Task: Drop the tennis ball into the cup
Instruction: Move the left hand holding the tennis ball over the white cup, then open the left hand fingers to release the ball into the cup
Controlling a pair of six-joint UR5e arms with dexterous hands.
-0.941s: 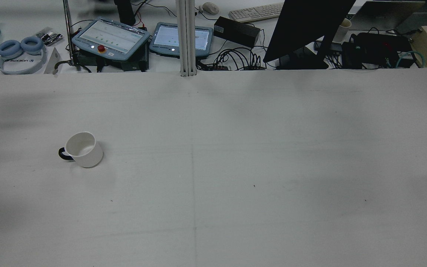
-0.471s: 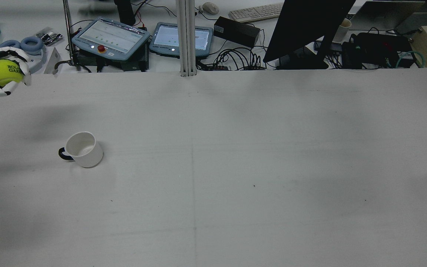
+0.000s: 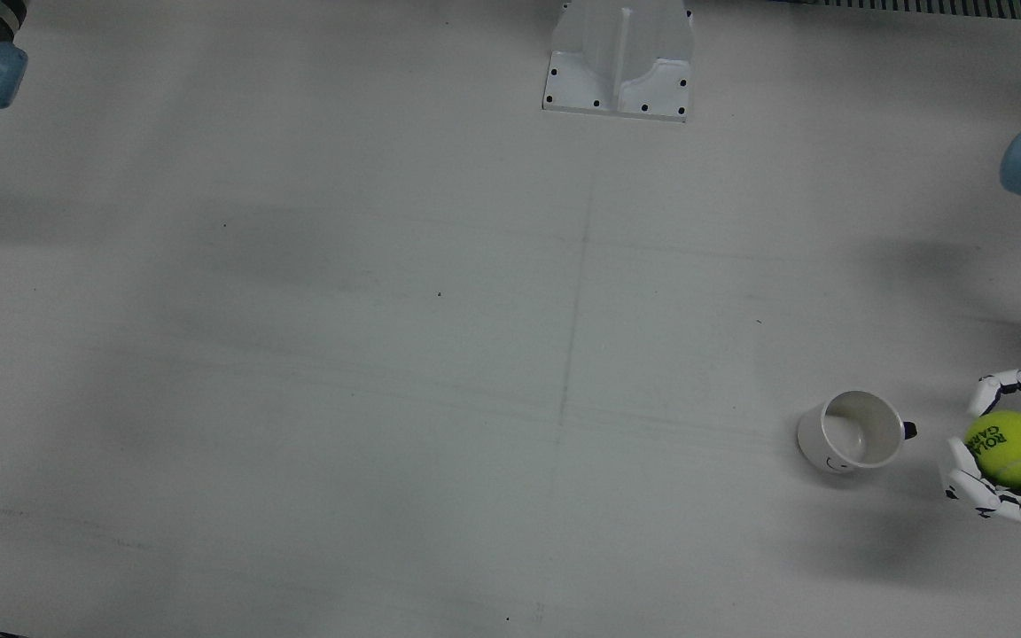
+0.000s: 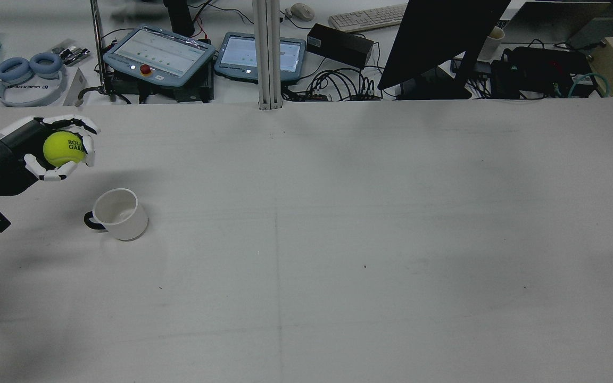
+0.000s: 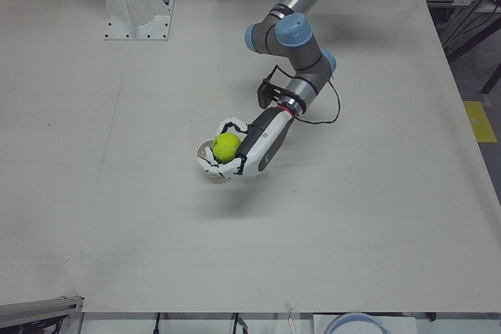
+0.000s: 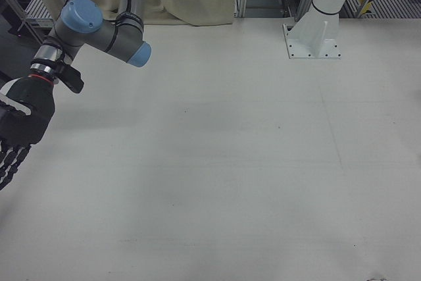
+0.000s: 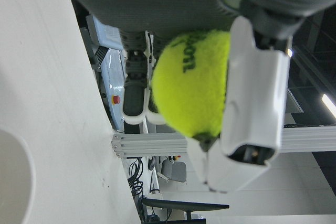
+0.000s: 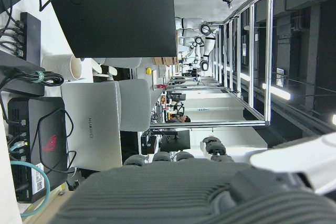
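Note:
A white cup (image 4: pixel 120 214) with a dark handle stands upright on the left half of the table; the front view (image 3: pixel 852 431) shows it too. My left hand (image 4: pixel 19 154) is shut on a yellow-green tennis ball (image 4: pixel 63 149) and holds it above the table, beside the cup on its handle side and slightly beyond it. The front view shows the ball (image 3: pixel 1011 447) apart from the cup's rim. In the left-front view the hand and ball (image 5: pixel 227 146) hide most of the cup. My right hand (image 6: pixel 20 123) hangs at the table's right side, fingers straight and empty.
The white table (image 4: pixel 338 213) is bare apart from the cup. A white pedestal (image 3: pixel 619 58) stands at the robot's side. Tablets (image 4: pixel 160 53), cables and a monitor (image 4: pixel 439 37) lie beyond the far edge.
My left hand has come in from the left edge with the ball and moved right and nearer, closer to the cup. The cup has not moved.

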